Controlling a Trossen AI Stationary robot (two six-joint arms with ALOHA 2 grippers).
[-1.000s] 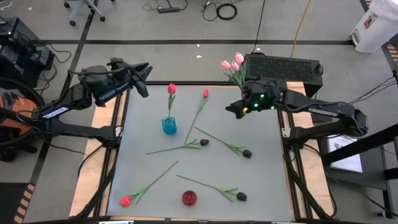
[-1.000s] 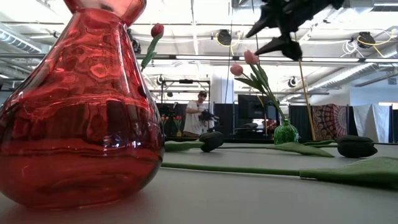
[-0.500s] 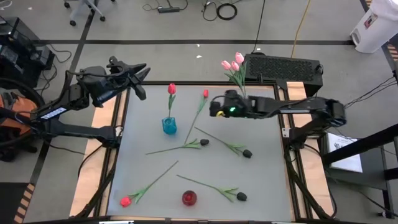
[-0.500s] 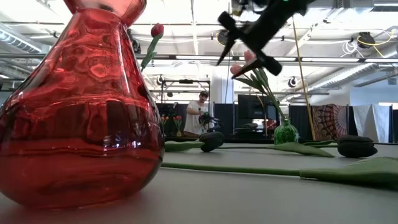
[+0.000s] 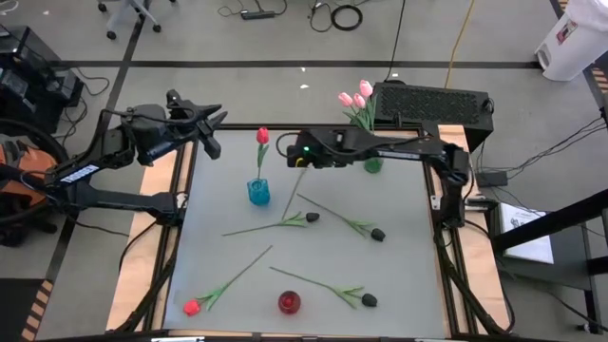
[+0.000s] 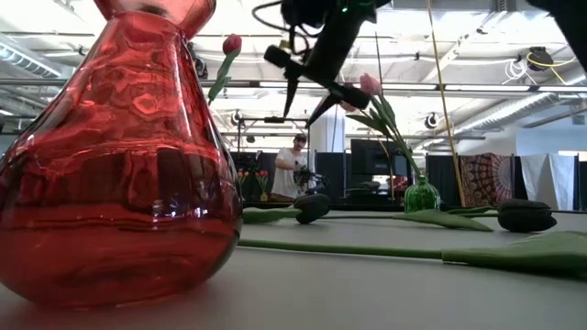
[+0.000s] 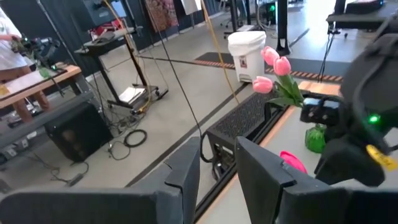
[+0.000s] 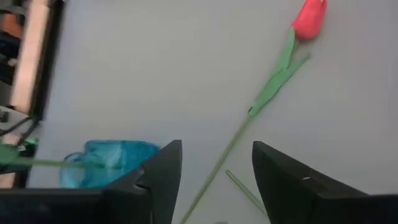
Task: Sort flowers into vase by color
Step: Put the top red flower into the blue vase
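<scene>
My right gripper (image 5: 298, 153) is open and hovers above a red tulip (image 8: 309, 18) that lies flat on the table, its stem (image 5: 294, 188) running toward the blue vase (image 5: 257, 192). That vase holds one upright red tulip (image 5: 262, 136). A green vase (image 5: 372, 164) at the far edge holds three pink tulips (image 5: 355, 96). The red vase (image 5: 289, 302) stands near the near edge. Three black tulips (image 5: 313, 218) (image 5: 378, 234) (image 5: 369, 300) and another red tulip (image 5: 192, 307) lie on the table. My left gripper (image 5: 213, 131) waits open at the far left corner.
A black box (image 5: 432, 103) sits behind the green vase beyond the far edge. In the low view the red vase (image 6: 119, 165) fills the near left, and a person (image 6: 293, 170) stands far back in the room. Bare table lies between the blue vase and the left edge.
My right gripper has swung toward the table's left, from beside the green vase to a spot above the lying red tulip near the blue vase, staying open. The flowers and vases have kept their places.
</scene>
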